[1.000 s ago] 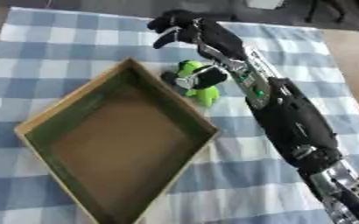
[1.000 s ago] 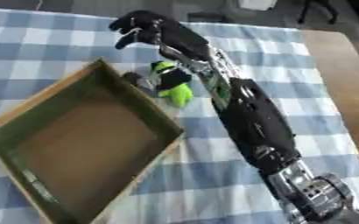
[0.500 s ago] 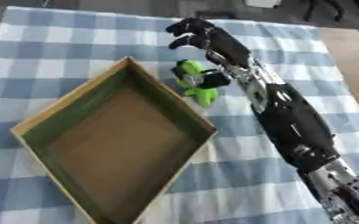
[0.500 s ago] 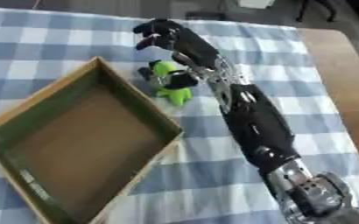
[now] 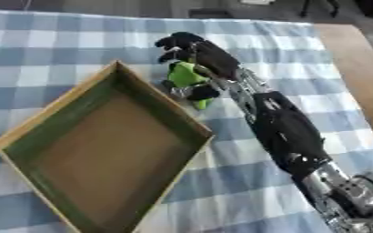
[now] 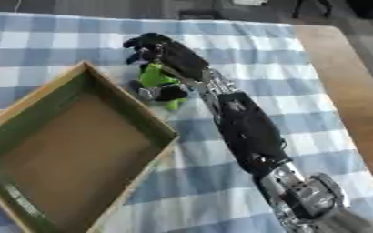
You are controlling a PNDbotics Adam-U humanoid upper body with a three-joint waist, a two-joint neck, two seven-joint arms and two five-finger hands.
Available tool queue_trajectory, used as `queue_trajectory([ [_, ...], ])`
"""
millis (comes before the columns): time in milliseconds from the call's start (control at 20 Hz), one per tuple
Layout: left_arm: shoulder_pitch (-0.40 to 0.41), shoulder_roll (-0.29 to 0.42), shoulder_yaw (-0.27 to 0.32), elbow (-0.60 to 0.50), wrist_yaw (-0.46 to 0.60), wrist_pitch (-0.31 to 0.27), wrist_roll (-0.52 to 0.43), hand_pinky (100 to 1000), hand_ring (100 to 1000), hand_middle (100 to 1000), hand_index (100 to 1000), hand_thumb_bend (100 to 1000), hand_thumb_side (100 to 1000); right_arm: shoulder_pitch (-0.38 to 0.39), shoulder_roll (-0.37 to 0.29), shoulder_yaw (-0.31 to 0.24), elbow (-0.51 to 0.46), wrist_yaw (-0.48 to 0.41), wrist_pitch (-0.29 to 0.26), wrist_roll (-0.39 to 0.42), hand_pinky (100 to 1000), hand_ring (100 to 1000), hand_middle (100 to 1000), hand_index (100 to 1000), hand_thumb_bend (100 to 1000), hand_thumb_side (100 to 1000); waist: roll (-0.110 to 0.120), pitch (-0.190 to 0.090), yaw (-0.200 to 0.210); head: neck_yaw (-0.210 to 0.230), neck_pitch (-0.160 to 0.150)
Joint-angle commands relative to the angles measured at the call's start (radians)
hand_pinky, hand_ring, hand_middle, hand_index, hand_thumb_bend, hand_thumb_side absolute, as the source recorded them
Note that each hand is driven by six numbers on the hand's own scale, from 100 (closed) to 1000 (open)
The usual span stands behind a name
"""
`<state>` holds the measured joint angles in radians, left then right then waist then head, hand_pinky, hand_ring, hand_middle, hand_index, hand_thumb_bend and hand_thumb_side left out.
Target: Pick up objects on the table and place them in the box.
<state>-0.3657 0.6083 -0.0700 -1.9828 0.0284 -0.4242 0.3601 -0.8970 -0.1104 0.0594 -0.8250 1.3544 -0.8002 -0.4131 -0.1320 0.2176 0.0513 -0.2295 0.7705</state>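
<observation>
Green toy [image 5: 187,75] half under right hand [image 5: 191,48]

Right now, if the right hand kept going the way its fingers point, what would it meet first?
The right hand points toward the far left; past its fingertips only bare checkered cloth shows. The green toy lies beneath it, though depth is unclear.

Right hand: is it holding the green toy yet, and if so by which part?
Cannot be told. The right hand is over the far end of the green toy with fingers curled, but the toy appears to lie on the table beside the box; no closed hold shows.
</observation>
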Motion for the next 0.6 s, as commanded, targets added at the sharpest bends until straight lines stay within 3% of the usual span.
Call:
queue_trajectory([
  [50,-0.017,0.010,0.001,-0.017,0.008,-0.005,-0.004,185,642,708,825,518,721,-0.015,-0.008,-0.010,-0.001,0.025,-0.048,-0.078,902,763,854,761,286,560,0.011,-0.013,0.001,-0.018,-0.001],
  [600,-0.022,0.010,0.000,-0.017,0.011,-0.006,-0.006,190,642,709,825,516,721,-0.028,-0.009,-0.009,0.004,0.080,-0.043,-0.109,917,767,855,752,287,568,0.009,-0.011,0.004,-0.015,-0.001],
])
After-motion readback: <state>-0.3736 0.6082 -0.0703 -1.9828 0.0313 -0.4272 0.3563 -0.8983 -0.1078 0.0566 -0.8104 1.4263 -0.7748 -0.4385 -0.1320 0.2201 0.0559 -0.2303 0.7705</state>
